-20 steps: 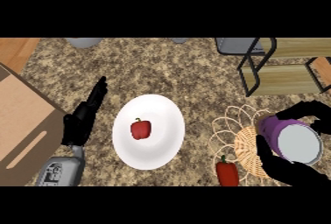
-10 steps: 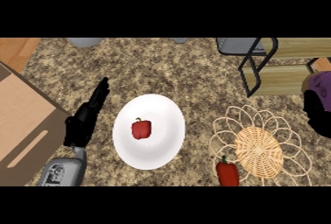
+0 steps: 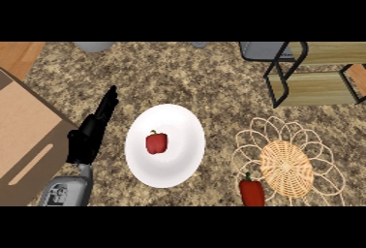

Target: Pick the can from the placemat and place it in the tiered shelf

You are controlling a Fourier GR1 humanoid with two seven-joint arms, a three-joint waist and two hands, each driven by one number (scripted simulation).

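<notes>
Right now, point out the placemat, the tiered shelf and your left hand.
placemat (image 3: 286,167), head view, woven centre.
tiered shelf (image 3: 318,89), head view, lower wooden board.
left hand (image 3: 89,135), head view, palm.

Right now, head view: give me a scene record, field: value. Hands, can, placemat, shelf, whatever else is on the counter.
left robot hand: open, fingers straight, resting left of the plate
right robot hand: not in view
can: not in view
placemat: woven, round, nothing on it
tiered shelf: top right, wooden boards in a black frame, visible boards bare
plate: white, centre of the counter
pepper on plate: red, left of the plate's middle
second pepper: red, at the placemat's lower left edge
cutting board: wooden, far left
</notes>
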